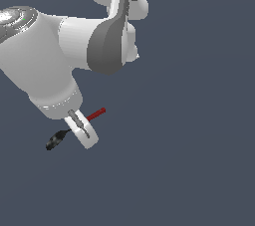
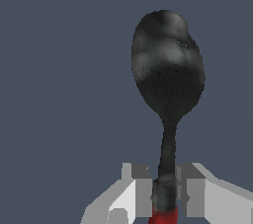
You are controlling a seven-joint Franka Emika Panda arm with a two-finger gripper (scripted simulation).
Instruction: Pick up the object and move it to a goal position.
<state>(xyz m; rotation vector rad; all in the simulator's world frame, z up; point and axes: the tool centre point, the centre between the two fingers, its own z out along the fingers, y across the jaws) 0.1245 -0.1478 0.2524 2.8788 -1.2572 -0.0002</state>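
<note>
The object is a small spoon-like tool with a red handle (image 1: pixel 96 114), a thin dark shaft and a black rounded head (image 1: pixel 54 141). In the exterior view it sticks out on both sides of my gripper (image 1: pixel 82 131), which is shut on its middle. In the wrist view the black head (image 2: pixel 168 67) fills the upper part of the picture. The dark shaft (image 2: pixel 168 154) runs down between my two grey fingers (image 2: pixel 143 196). A bit of red handle (image 2: pixel 164 216) shows at the bottom edge. My gripper (image 2: pixel 165 196) clamps the tool where shaft meets handle.
The white and grey arm (image 1: pixel 74 46) fills the upper part of the exterior view's left. Behind everything is a plain dark blue-grey background (image 1: pixel 199 160). No goal marker shows in either view.
</note>
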